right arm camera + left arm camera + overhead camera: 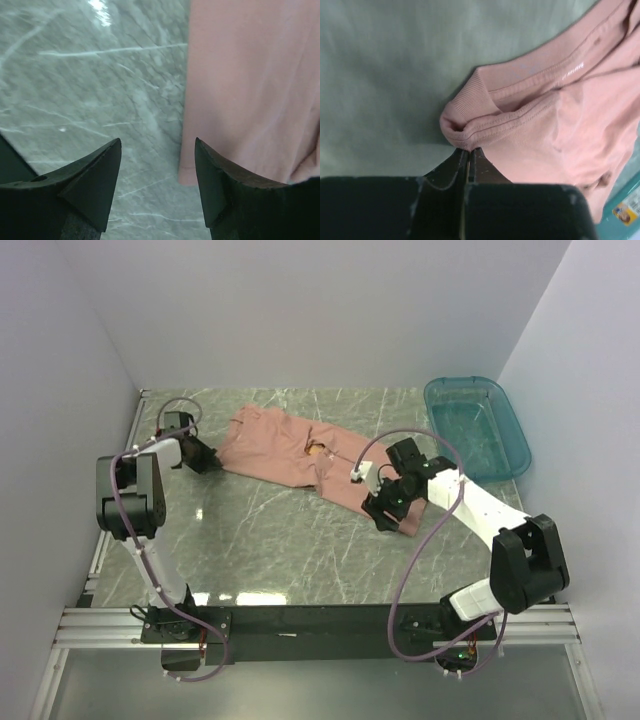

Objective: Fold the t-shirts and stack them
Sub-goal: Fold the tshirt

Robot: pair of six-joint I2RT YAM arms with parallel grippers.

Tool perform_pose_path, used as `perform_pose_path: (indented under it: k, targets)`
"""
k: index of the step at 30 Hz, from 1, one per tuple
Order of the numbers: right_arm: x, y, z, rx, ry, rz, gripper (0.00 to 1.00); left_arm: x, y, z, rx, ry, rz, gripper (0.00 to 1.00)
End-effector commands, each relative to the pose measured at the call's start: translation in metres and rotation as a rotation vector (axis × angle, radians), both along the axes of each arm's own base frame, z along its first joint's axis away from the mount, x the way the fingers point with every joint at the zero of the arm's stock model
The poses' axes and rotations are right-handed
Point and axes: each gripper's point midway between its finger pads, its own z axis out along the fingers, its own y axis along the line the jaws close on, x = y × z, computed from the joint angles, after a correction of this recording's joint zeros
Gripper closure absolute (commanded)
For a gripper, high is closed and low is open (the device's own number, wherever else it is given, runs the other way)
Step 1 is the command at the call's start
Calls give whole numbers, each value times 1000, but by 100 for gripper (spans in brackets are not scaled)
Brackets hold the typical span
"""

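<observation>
The worktop (270, 540) is smooth, glossy stone-look sheet, grey-green with pale veins and a bright glare spot. One pink shirt (285, 452) lies rumpled across its far middle, a long uneven shape running from the far left towards the near right, with creases and folds along its length. It is soft matte cotton, dusty salmon in colour. In the left wrist view the shirt (560, 115) shows a ribbed band rolled over on itself, double rows of stitching along a seam, and a few tiny pale letters by that seam. The left end effector (468, 150), black and scuffed, has its jaws pressed together on that rolled edge at the shirt's left end, where it also sits in the overhead view (213, 462). The right end effector (157, 145) has its two black wedge-shaped fingers apart, one over bare worktop (100, 75) and one over the shirt's (245, 80) straight hemmed edge; from above it (385, 515) is at the shirt's near-right end. A translucent teal plastic tub (475, 435), rectangular with rounded corners, stands at the far right, just clear of the shirt.
</observation>
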Motion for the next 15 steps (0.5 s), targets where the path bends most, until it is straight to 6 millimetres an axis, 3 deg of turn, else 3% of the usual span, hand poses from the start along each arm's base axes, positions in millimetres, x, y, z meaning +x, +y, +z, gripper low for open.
perform_pose_path:
  k: [1,2,4,5,7,9,15]
  targets:
    - [30,-5,6,-92,-197,-36,33,20,28,0,66,-8,-50,98]
    - [34,-4,3,-101,-214,-47,34,35,32,10,71,-39,-59,99]
    - [38,1,-5,-151,-234,-65,34,41,35,1,69,-11,-86,99]
    - [40,2,-7,-167,-240,-79,34,54,38,12,72,-39,-92,99]
    - [50,3,-11,-210,-264,-106,34,57,39,1,67,-8,-114,99]
    - [53,14,-11,-210,-271,-94,34,69,42,7,79,-26,-125,99]
    - [34,32,-27,-238,-220,-32,36,82,53,5,92,-20,-131,99]
